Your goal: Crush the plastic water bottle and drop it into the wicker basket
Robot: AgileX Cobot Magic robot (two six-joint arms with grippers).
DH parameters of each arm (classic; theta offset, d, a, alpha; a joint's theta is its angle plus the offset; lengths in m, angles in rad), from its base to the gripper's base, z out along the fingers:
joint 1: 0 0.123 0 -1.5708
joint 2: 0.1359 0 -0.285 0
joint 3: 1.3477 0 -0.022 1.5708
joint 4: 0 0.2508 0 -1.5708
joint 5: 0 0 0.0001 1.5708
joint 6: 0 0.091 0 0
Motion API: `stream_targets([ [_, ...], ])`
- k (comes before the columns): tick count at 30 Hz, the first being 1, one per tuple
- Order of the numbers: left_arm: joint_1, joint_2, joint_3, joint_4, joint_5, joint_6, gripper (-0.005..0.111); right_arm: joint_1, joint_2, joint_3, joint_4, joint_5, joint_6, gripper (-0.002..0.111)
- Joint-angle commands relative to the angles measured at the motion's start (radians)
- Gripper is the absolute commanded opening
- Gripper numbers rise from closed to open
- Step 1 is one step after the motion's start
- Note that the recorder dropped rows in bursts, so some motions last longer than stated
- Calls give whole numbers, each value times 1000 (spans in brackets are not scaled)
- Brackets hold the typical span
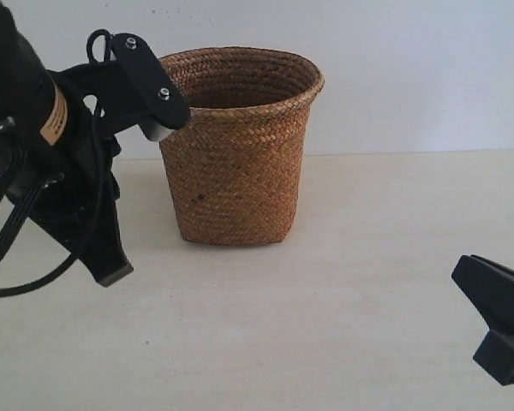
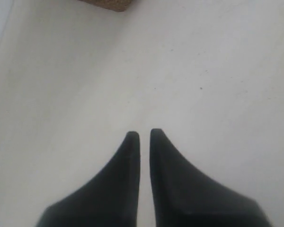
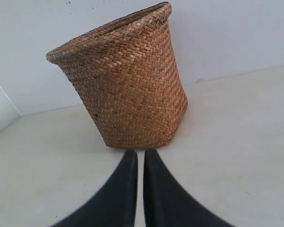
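The wicker basket [image 1: 236, 163] stands upright at the middle of the pale table, its opening facing up; what lies inside is hidden from here. The plastic water bottle is out of view in every frame. My left gripper [image 1: 111, 272] hangs left of the basket, tips pointing down well above the table, and in its wrist view [image 2: 144, 135] the jaws are shut with nothing between them. A corner of the basket [image 2: 111, 4] shows at that view's edge. My right gripper [image 1: 463, 276] sits low at the right, shut and empty [image 3: 140, 153], pointing at the basket [image 3: 128, 90].
The pale table [image 1: 325, 325] runs back to a white wall [image 1: 411, 68] just behind the basket. The left arm's black body and cables [image 1: 34, 154] fill the left side beside the basket rim.
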Motion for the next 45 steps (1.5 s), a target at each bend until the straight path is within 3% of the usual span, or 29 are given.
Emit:
stream_targets([
  [1, -98, -110, 65, -11, -118, -126, 4, -3, -4, 7, -1, -10, -2, 1],
  [6, -208, -209, 157, -27, -293, -310, 4, -3, -4, 7, -1, -10, -2, 1],
  [10, -226, -254, 210, -130, -423, -357, 4, -3, -4, 7, -1, -10, -2, 1],
  [12, -226, -259, 212, -185, -432, -360, 4, -3, -4, 7, -1, -10, -2, 1],
  [28, -226, -261, 212, -195, -470, -376, 4, -3, -4, 7, -1, -10, -2, 1],
  [32, -129, -305, 240, -202, -738, -391, 4, -3, -4, 7, 6, -13, -2, 1],
  [36, 60, -362, 364, -202, -1093, -458, 4, -3, -4, 7, 6, -12, -2, 1],
  [38, 152, -398, 442, -202, -1191, -480, 4, -3, -4, 7, 6, -12, -2, 1],
  [45, 402, -669, 709, -202, -1225, -521, 4, -3, -4, 7, 6, -12, -2, 1],
])
